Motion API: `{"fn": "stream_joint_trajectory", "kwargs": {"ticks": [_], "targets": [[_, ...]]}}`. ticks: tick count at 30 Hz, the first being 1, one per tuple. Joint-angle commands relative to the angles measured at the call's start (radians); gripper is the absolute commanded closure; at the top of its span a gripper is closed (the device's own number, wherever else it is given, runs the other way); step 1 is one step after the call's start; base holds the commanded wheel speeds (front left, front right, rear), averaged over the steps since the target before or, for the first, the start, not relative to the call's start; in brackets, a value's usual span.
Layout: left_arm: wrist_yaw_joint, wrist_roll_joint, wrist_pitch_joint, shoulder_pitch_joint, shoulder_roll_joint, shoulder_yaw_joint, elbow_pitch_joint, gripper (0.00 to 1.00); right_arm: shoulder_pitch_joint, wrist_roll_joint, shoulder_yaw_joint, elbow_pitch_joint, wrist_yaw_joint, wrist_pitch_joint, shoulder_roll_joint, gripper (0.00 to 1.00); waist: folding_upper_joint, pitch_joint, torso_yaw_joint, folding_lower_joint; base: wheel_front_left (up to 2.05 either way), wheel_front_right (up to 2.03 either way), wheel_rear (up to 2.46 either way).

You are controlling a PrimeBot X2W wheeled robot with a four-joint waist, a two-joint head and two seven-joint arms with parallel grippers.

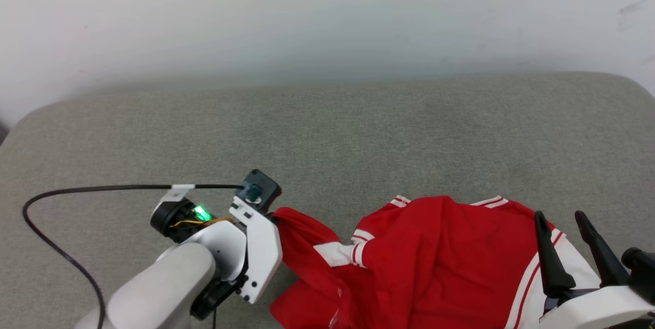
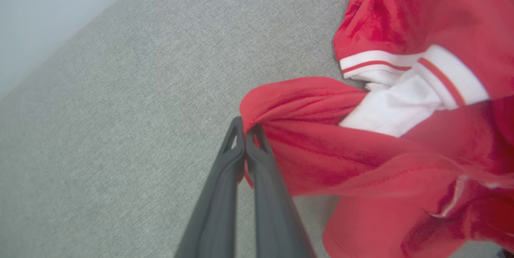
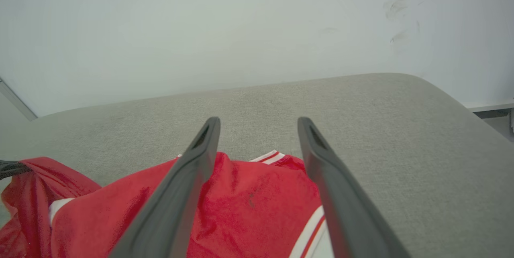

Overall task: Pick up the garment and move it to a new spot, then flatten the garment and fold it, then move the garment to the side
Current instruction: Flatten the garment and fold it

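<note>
The garment is a red T-shirt with white sleeves and striped trim, lying crumpled on the grey fabric surface near its front edge. My left gripper is shut on a bunched red edge of the garment at its left end, and the cloth is drawn taut towards the fingertips. My right gripper stands open above the garment's right side, where a white sleeve lies. In the right wrist view its fingers spread wide over the red cloth with nothing between them.
A white wall rises behind the grey cushioned surface, whose back corners are rounded. A black cable loops from my left wrist out over the left part of the surface. Bare grey fabric stretches behind and to the left of the garment.
</note>
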Motion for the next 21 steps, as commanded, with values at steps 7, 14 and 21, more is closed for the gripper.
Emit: {"fn": "stream_joint_trajectory", "kwargs": {"ticks": [7, 14, 21], "targets": [[0.144, -0.107, -0.064, 0.158, 0.096, 0.133, -0.039, 1.0, 0.021, 0.004, -0.011, -0.02, 0.0, 0.005, 0.002, 0.0, -0.0001, -0.027, 0.062, 0.0, 0.0, 0.0, 0.0], [0.27, -0.301, -0.15, 0.443, 0.129, 0.274, -0.034, 1.0, 0.033, 0.0, -0.015, -0.037, 0.0, 0.011, 0.002, 0.0, -0.0001, -0.031, 0.082, 0.0, 0.0, 0.0, 0.0], [0.277, -0.379, -0.213, 0.588, 0.061, 0.289, -0.022, 0.0, 0.037, -0.009, -0.013, -0.055, 0.0, 0.021, 0.002, 0.0, -0.0001, -0.04, 0.093, 0.0, 0.0, 0.0, 0.0]]}}
